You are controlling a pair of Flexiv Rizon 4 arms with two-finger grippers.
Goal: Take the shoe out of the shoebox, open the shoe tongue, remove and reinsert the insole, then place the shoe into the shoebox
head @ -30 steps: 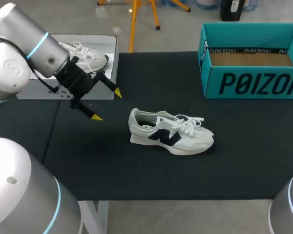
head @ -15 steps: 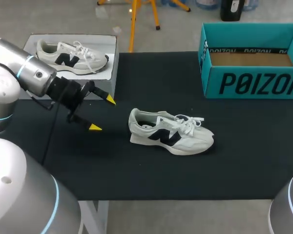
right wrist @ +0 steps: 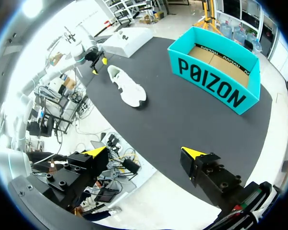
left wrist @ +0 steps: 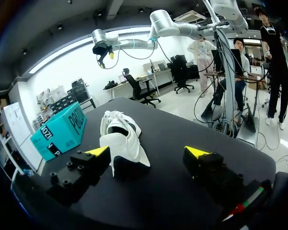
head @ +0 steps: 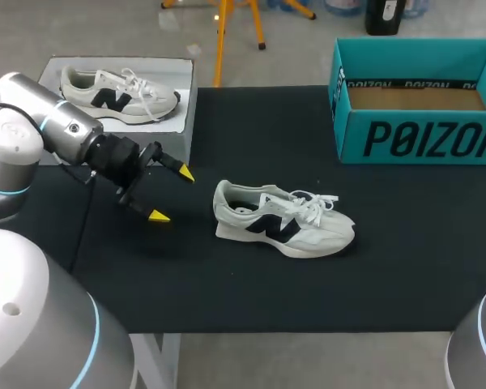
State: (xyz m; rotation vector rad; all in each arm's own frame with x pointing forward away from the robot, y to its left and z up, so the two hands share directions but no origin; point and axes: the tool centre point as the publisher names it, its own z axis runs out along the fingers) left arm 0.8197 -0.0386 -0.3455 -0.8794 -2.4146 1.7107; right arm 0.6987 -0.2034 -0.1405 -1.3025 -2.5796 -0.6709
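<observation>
A white shoe with a dark side logo (head: pixel 282 219) lies on its sole in the middle of the black table, heel toward the left, laces loose. My left gripper (head: pixel 171 194) hangs open just left of the heel, apart from it. In the left wrist view the shoe (left wrist: pixel 121 147) sits ahead of the left gripper (left wrist: pixel 148 152), heel nearest, closer to one finger. The teal shoebox (head: pixel 417 99) stands open and empty at the back right. The right gripper (right wrist: pixel 143 152) is open and high above the table's edge, with the shoe (right wrist: pixel 127 87) and shoebox (right wrist: pixel 215 73) far ahead of it.
A white box lid (head: pixel 121 113) with a second, matching shoe (head: pixel 118 94) on it rests at the back left, partly off the black mat (head: pixel 227 284). The left arm's elbow (head: pixel 16 138) stands over the mat's left edge.
The left arm has swung down and leftward off the white lid, then edged its open gripper back toward the shoe's heel. Shoe and box have stayed put.
</observation>
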